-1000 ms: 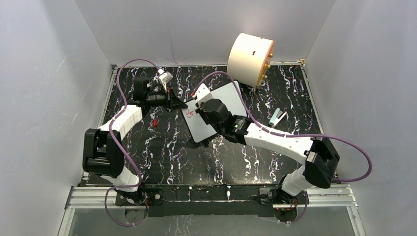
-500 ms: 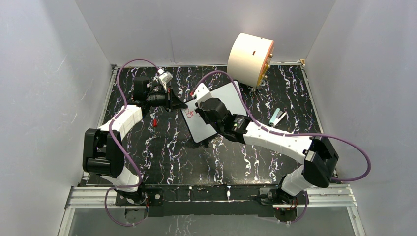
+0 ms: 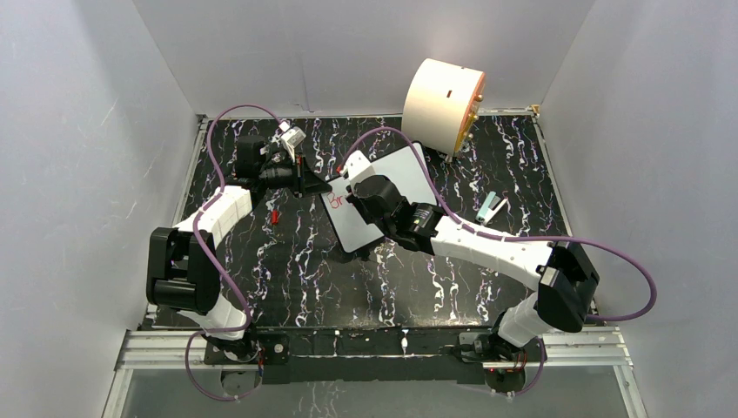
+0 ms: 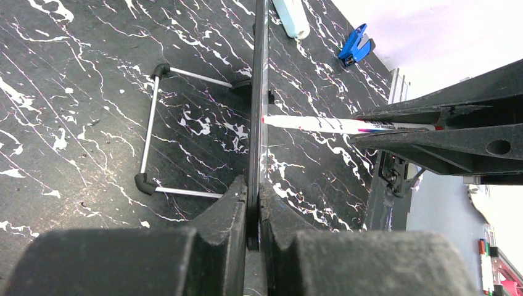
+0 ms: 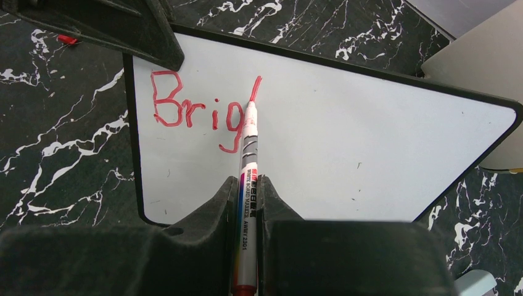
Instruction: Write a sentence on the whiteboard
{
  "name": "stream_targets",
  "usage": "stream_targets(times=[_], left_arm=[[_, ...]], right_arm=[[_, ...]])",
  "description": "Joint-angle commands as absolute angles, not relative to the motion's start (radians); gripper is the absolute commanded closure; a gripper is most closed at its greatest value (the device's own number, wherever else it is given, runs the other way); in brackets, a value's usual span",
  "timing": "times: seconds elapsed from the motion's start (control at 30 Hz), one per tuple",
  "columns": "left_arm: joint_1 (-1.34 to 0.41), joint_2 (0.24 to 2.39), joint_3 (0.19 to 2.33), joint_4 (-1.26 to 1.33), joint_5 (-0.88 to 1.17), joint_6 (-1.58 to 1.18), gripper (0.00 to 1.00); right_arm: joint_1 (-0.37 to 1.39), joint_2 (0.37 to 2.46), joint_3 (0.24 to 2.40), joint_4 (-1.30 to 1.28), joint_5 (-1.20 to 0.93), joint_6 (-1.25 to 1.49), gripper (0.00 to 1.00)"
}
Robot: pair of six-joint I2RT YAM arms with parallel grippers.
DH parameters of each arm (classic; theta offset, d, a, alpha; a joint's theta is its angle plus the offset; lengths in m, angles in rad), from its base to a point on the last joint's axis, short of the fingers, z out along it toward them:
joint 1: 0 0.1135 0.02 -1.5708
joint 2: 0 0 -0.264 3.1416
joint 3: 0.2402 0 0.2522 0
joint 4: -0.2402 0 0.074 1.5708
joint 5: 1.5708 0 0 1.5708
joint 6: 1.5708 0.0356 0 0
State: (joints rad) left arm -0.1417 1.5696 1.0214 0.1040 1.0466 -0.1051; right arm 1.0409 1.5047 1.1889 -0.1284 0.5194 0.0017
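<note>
overhead view of a black table (image 3: 287, 270) with white marble veining, with two white-and-black robot arms reaching in from its near edge. a small flat white whiteboard with rounded corners and a thin black rim (image 3: 405, 174) sits near the middle of the table, turned at an angle. a big cream cylinder (image 3: 442, 104) stands near it at the back.

the left end effector (image 3: 313, 185) is closed on the whiteboard's left edge — the left wrist view shows its two black fingers (image 4: 237, 203) pinching the rim, with the board seen edge-on. a thin metal wire stand (image 4: 151, 123) shows beside the board on the table.

the right end effector (image 5: 248, 185) is closed around a white marker with a red tip (image 5: 248, 154), and the tip touches the board. red handwritten letters (image 5: 191, 114) reading "brig" — plus one slanting stroke at the marker tip — run across the board's upper left area.

a small red cap (image 3: 274, 215) lies on the table left of the board. a pale green and white object (image 3: 492, 207) lies to the board's right.
</note>
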Motion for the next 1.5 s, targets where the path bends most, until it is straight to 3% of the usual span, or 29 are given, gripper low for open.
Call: stream_targets(times=[0.0,1.47], left_arm=[[-0.160,1.594,1.018,0.034,1.025,-0.076,1.00],[-0.160,1.596,1.017,0.031,1.025,-0.075,1.00]], right_arm=[[1.034,1.488,1.191,-0.144,0.517,0.028,1.00],[1.035,1.452,1.150,-0.042,0.541,0.022,1.00]])
